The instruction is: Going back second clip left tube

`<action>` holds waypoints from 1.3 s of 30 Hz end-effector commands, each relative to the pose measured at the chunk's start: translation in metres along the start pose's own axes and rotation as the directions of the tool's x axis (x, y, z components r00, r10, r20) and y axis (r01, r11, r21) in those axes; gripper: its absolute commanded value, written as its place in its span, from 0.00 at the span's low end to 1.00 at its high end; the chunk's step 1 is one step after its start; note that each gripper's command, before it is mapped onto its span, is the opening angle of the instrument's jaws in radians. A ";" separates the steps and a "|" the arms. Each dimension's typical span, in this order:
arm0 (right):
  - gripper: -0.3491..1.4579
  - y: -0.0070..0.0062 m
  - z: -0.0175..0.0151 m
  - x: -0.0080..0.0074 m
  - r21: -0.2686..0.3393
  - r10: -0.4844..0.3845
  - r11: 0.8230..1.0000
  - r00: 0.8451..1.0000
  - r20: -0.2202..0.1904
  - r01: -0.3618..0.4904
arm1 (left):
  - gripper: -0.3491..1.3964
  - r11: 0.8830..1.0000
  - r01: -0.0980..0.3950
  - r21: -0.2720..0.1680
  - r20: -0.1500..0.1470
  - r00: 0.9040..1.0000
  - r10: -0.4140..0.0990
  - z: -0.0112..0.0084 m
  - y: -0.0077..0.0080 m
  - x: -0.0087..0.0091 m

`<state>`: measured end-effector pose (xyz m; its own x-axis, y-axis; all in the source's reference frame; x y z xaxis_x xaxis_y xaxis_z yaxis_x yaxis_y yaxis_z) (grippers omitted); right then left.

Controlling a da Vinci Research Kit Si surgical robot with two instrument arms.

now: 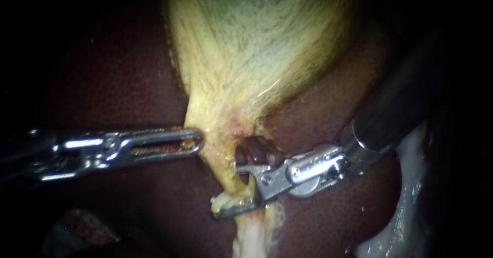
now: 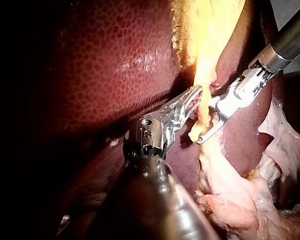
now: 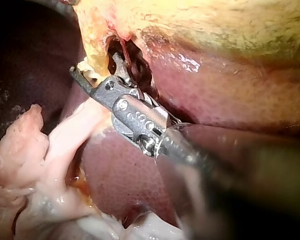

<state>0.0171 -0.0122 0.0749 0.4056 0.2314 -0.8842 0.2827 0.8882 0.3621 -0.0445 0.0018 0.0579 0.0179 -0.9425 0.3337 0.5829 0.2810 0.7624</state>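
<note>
Closest to the lens: the right instrument, thick shaft slanting down from the upper right, pincer spread wide. Straddles the tube from the right, one jaw low on the near side, the other behind it in a dark pocket, as seen more plainly from the right wrist view. Brackets the strand rather than clamping it.

Next, the tube itself: pale and yellowish, hanging from the gallbladder's taper and running down toward the view's lower edge, long axis close to upright. Crosses the right pincer almost at a right angle. Shows a whitish clip across it, just above the right instrument's lower jaw. Hard to say whether this is the left tube, with only one strand plainly on show.

Just across it, the left instrument, level from the left, pincer pressed together and apparently pinching the edge of the gallbladder where it narrows.

Judging by the task, calls for backing out along the right shaft's own line, up and to the right, with the pincer kept spread until both jaws clear the strand; risks dragging the tube sideways otherwise.

Farthest back: dark liver, with pale fatty tissue at its right edge.
</note>
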 end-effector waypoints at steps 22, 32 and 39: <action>0.52 -0.0004 -0.0151 0.0028 -0.098 -0.034 0.995 0.999 0.006 0.035 | 0.00 1.000 -0.001 -0.001 0.001 1.000 0.001 0.0001 0.0007 0.0000; 0.52 -0.0009 -0.0184 0.0037 -0.093 -0.092 0.991 0.996 0.010 0.093 | 0.00 1.000 -0.001 -0.002 0.002 1.000 0.001 0.0006 0.0010 0.0000; 0.52 -0.0015 -0.0187 0.0038 -0.091 -0.099 0.991 0.995 0.010 0.100 | 0.00 1.000 -0.005 -0.008 0.007 1.000 0.005 0.0024 0.0019 0.0006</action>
<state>0.0019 -0.0052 0.0656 0.3846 0.1377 -0.9128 0.2418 0.9393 0.2435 -0.0457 0.0023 0.0613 0.0146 -0.9397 0.3417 0.5885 0.2843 0.7568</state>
